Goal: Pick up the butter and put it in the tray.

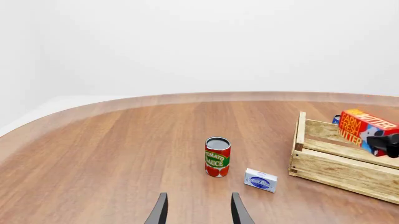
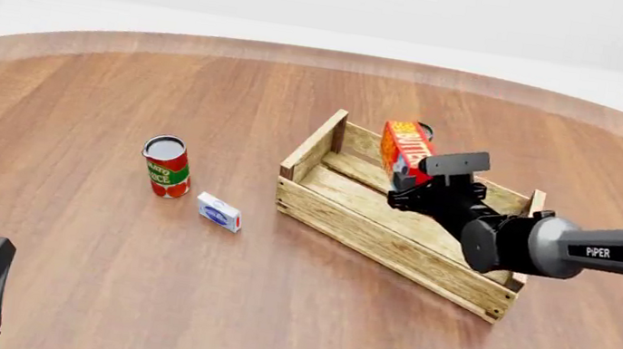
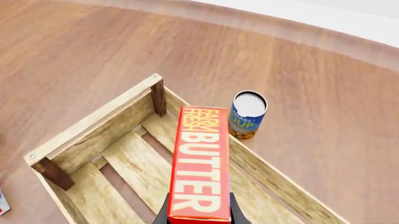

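Your butter carton (image 3: 201, 163) is clamped in the right hand (image 3: 199, 215), its long axis running straight out ahead of the fingers, and it hangs above the slatted floor of the wooden tray (image 2: 330, 217), inside the rim and not yet resting on it. The open slats lie directly beneath the hand, so the release probably calls for a descent, not a sideways shift. Just past the tray's far wall from the hand stands a blue soup can (image 3: 247, 115). The fingers are mostly hidden under the carton. Your left hand (image 1: 198, 210) sits open and idle, well away, with the tomato sauce can (image 1: 217, 157) and a small white-and-blue box (image 1: 260, 180) ahead of it on the tabletop (image 2: 115, 92).
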Robot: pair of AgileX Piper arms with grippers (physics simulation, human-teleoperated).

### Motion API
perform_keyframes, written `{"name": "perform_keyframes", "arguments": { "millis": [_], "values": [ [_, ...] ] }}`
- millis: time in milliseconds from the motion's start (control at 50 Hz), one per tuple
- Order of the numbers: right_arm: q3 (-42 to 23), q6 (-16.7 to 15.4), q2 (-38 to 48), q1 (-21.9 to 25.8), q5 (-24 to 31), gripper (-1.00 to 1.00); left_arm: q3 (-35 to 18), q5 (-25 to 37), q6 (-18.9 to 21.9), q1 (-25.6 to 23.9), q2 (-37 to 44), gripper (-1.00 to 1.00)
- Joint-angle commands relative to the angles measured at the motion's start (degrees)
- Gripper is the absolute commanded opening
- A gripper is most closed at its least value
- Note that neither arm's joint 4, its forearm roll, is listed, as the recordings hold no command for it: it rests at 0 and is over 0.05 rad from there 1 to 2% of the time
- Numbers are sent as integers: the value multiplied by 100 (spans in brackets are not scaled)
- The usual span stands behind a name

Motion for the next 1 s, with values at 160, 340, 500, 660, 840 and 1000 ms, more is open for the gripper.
{"name": "perform_keyframes", "arguments": {
  "millis": [160,340,500,660,840,1000],
  "values": [
    [-42,200,131,1,-110,-100,0,0,0,0,0,100],
    [-12,249,223,65,-99,-100,0,0,0,0,0,100],
    [7,270,259,48,-93,-100,0,0,0,0,0,100],
    [-22,296,300,51,-61,-100,0,0,0,0,0,100],
    [-73,300,335,41,-32,-100,0,0,0,0,0,100],
    [-56,264,239,-91,-87,100,0,0,0,0,0,100]
  ]
}}
